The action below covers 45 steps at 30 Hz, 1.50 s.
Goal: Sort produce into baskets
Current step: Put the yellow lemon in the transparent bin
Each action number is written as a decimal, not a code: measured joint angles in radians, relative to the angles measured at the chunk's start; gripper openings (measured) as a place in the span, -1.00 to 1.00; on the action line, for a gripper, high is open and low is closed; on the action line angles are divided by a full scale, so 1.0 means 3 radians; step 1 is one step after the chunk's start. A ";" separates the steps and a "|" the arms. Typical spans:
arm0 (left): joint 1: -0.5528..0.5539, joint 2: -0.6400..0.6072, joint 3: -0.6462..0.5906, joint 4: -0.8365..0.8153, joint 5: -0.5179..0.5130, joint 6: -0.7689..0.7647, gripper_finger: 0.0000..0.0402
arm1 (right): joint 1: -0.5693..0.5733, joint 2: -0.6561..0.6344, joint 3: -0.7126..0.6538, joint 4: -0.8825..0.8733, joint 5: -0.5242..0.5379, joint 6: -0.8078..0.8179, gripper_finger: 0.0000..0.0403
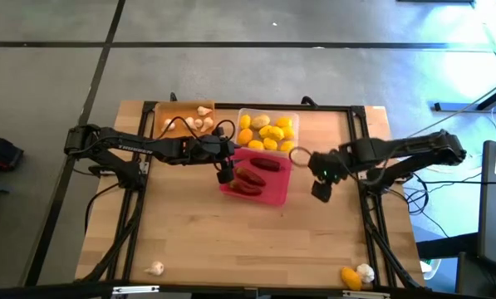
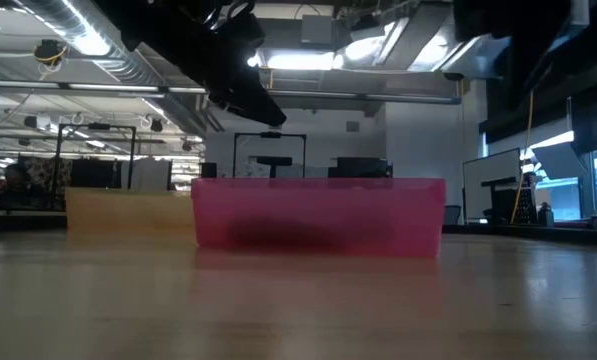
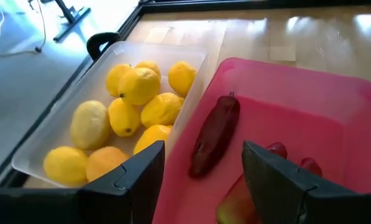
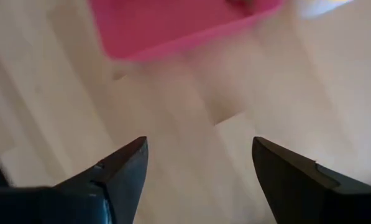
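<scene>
While your left tool hangs over the left end of the shallow pink-red plastic tray, its fingers stand apart with nothing between them. Your right tool sits over bare wood just off that tray's right edge, fingers likewise spread and holding nothing.

Three trays cluster toward the far edge of the pale wooden table:
- Translucent orange plastic tray, far left of the group. White garlic-like bulbs lie in it.
- Clear whitish plastic tray, beside the orange one. Yellow-orange lemon-like ovals fill it; your left wrist view shows them heaped together.
- Pink-red tray, nearer the middle of the table, touching or nearly touching the clear tray's near side. Long dark red chili peppers lie in it. One chili lies lengthwise close under your left tool; more lie beside it, partly hidden by a finger.

Loose produce at the table's near edge:
- One white bulb near the near left corner.
- One yellow-orange oval and one white bulb, touching, near the near right corner.

Your low view shows the pink-red tray's front wall, with the orange tray behind it at its left.
</scene>
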State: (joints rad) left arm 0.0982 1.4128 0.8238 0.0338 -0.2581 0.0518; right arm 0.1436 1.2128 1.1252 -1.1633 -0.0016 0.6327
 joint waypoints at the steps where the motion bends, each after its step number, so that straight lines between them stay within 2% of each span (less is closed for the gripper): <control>1: -0.0005 0.0000 0.0000 0.0001 0.0000 -0.0052 0.05 | 0.0116 0.0001 0.0000 0.0002 -0.0007 0.0109 0.39; 13: -0.0376 0.0000 0.0000 0.0018 0.0004 -0.0362 0.05 | 0.1364 0.0079 0.0000 0.0030 0.0119 0.1401 0.39; 22: -0.0654 0.0000 0.0000 0.0031 0.0003 -0.0707 0.05 | 0.2152 0.0452 0.0000 0.0274 0.0115 0.2202 0.39; 25: -0.0710 0.0000 0.0000 0.0031 0.0001 -0.0875 0.05 | 0.2334 0.0585 0.0000 0.0413 0.0083 0.2511 0.39; 32: -0.0807 0.0000 0.0000 0.0031 -0.0050 -0.1076 0.05 | 0.2750 0.0896 -0.0001 0.0830 -0.0276 0.3026 0.39; 37: -0.0852 0.0000 0.0000 0.0031 -0.0114 -0.1110 0.05 | 0.3009 0.1089 -0.0001 0.1157 -0.0307 0.3394 0.39; 41: -0.0852 0.0000 -0.0001 0.0030 -0.0127 -0.1104 0.05 | 0.3128 0.1252 -0.0001 0.1309 -0.0369 0.3574 0.39; 45: -0.0844 0.0000 0.0000 0.0030 -0.0129 -0.1077 0.05 | 0.3128 0.1436 -0.0001 0.1346 -0.0638 0.3624 0.39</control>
State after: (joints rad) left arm -0.1551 1.4128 0.8237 0.0428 -0.2967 -0.2713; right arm 1.0822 1.6437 1.1248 -0.7595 -0.1930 1.7199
